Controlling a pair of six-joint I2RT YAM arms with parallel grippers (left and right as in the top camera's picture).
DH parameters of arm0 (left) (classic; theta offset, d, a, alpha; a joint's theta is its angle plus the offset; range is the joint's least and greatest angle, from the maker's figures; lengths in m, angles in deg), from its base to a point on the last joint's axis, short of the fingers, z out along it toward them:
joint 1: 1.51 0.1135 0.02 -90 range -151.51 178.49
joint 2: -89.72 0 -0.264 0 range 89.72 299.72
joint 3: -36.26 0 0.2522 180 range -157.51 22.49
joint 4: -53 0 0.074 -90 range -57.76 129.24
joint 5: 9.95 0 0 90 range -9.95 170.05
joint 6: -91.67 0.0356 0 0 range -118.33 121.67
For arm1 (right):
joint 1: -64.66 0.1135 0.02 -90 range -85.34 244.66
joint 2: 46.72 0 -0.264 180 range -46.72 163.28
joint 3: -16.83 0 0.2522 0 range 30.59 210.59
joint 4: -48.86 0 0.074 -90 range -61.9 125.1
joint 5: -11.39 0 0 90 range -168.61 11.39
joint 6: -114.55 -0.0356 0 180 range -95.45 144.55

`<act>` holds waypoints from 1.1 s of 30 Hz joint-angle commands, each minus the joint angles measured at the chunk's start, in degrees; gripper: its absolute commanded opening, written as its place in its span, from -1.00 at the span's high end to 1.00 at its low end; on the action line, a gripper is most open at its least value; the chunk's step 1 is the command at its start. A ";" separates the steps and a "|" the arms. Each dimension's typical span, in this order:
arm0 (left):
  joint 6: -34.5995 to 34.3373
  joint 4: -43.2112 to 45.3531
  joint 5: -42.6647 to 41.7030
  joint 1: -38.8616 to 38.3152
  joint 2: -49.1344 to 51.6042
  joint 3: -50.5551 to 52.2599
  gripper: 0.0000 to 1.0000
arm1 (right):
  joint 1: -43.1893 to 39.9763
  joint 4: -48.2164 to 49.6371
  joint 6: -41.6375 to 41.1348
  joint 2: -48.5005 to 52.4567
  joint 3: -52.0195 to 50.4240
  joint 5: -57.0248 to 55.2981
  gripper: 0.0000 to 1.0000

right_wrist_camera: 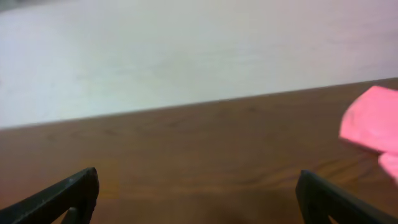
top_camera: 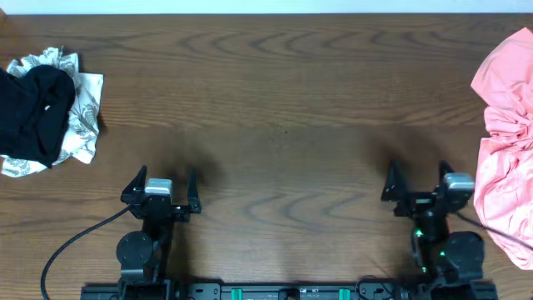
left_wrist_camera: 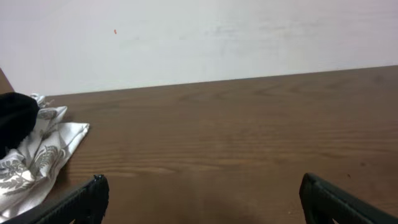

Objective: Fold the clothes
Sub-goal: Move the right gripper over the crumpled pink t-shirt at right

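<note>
The clothes [top_camera: 506,142] lie as a crumpled salmon-pink heap at the table's right edge, partly cut off by the frame; a pink corner of the clothes [right_wrist_camera: 372,127] shows at the right of the right wrist view. No lettering is visible. My right gripper [top_camera: 418,182] stands open near the front edge, just left of the heap, nothing between its fingers. My left gripper [top_camera: 162,184] is open too, at the front left, far from the pink fabric. In each wrist view that gripper's own two fingers [right_wrist_camera: 198,180] hang wide over bare wood.
A pile of black cloth [top_camera: 33,112] on white patterned fabric [top_camera: 79,125] sits at the far left of the wooden table [top_camera: 283,108]; the patterned fabric [left_wrist_camera: 37,158] also shows in the left wrist view. A pale wall runs behind the table's back edge.
</note>
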 commanded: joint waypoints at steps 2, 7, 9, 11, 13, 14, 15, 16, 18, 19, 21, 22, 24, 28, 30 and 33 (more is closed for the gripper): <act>0.37 -1.95 -0.59 0.33 -0.39 0.98 -0.96 | -0.81 -4.35 -2.14 7.32 11.06 -7.72 -0.99; 0.37 -1.95 -0.61 0.33 -0.39 0.98 -0.96 | -2.51 -15.06 -2.14 18.82 27.10 -8.63 -0.99; 0.37 -1.95 -0.59 0.33 -0.39 0.98 -0.96 | -3.69 -19.63 -1.99 23.47 33.55 -8.66 -0.99; 0.37 -1.95 -0.59 0.33 -0.39 0.98 -0.96 | -5.33 -24.06 0.61 28.72 40.00 -8.61 -0.98; 0.37 -1.95 -0.59 0.33 -0.39 0.98 -0.96 | -7.13 -28.70 2.78 33.68 45.53 -8.66 -0.99; 0.37 -1.95 -0.59 0.33 -0.39 0.98 -0.96 | -8.44 -31.50 3.21 36.65 48.46 -8.63 -0.99; 0.37 -1.95 -0.59 0.33 -0.39 0.98 -0.96 | -9.70 -33.90 3.28 39.19 50.77 -8.63 -0.99; 0.37 -1.95 -0.59 0.33 -0.39 0.98 -0.96 | -11.15 -36.26 3.28 41.79 52.98 -8.63 -0.99; 0.37 -1.95 -0.59 0.33 -0.39 0.98 -0.96 | -14.75 -40.68 3.26 47.21 56.96 -7.80 -0.98; 0.37 -1.95 -0.59 0.33 -0.39 0.98 -0.96 | -16.59 -42.18 3.26 49.79 58.45 -6.73 -0.99; 0.37 -1.95 -0.59 0.33 -0.39 0.98 -0.96 | -20.76 -44.24 3.26 55.04 60.78 -3.37 -0.99; 0.37 -1.95 -0.59 0.33 -0.39 0.98 -0.96 | -22.67 -44.72 3.26 57.24 61.57 -1.33 -0.99; 0.37 -1.95 -0.59 0.33 -0.39 0.98 -0.96 | -26.36 -44.94 3.28 61.37 62.86 2.67 -0.99; 0.37 -1.95 -0.59 0.33 -0.39 0.98 -0.96 | -31.32 -41.59 3.28 66.55 63.30 3.17 -0.98; 0.37 -1.95 -0.59 0.33 -0.39 0.98 -0.96 | -32.54 -40.22 3.28 67.54 63.28 3.17 -0.99; 0.37 -1.95 -0.59 0.33 -0.39 0.98 -0.96 | -34.12 -38.71 3.74 67.87 63.28 2.78 -0.98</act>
